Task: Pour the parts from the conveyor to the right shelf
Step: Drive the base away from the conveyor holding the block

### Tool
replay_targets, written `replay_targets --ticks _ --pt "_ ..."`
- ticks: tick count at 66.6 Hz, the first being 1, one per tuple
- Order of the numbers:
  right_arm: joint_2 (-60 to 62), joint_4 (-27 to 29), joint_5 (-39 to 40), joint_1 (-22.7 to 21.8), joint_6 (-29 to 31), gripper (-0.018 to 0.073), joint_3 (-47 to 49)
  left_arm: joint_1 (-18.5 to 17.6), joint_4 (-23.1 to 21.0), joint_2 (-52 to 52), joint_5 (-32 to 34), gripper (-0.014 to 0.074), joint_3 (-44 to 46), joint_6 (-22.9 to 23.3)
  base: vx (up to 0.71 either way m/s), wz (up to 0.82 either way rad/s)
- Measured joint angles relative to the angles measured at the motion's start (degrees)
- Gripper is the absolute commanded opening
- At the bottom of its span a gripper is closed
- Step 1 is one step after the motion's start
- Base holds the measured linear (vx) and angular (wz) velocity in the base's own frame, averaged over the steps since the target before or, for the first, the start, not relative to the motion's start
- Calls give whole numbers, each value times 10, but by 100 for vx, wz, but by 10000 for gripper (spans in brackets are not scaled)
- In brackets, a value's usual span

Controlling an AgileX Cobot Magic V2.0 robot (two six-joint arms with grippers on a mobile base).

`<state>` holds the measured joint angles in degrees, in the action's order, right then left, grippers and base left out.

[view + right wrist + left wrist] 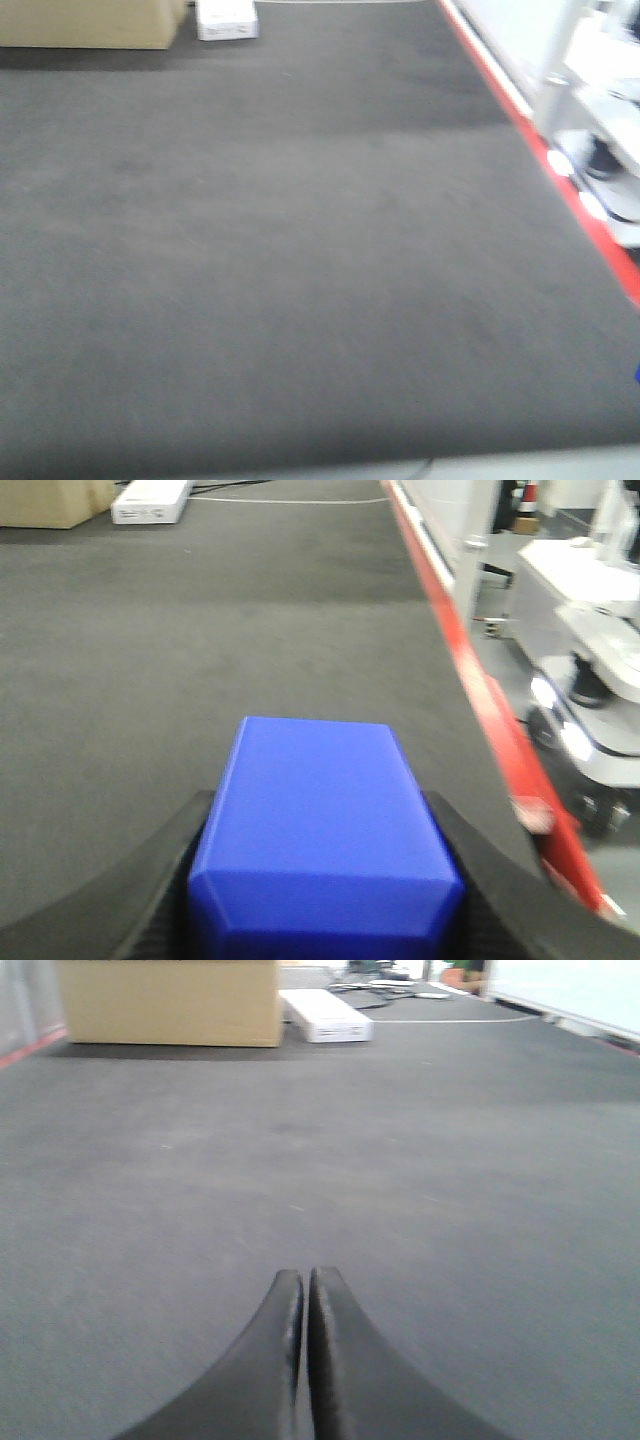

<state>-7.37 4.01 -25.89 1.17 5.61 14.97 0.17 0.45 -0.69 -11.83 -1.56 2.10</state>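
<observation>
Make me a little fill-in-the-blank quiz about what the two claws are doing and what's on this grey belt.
1. The right gripper is clamped on a ____ cube.
2. The left gripper is shut and holds ____.
3. Along the right edge of the conveyor runs a stripe coloured ____.
4. Beside the cardboard box at the far end lies a flat carton coloured ____.

Missing words: blue; nothing; red; white.

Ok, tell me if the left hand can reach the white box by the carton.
Probably not from here: the path over the conveyor is free, but the white box sits far off beside the cardboard carton, and the left hand is shut.
</observation>
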Motion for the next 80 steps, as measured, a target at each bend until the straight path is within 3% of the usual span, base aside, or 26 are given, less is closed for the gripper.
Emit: replay_targets --ticks 80 --pt "0 0 -4 0 0 -5 0 0 0 0 0 -6 0 0 -44 -64"
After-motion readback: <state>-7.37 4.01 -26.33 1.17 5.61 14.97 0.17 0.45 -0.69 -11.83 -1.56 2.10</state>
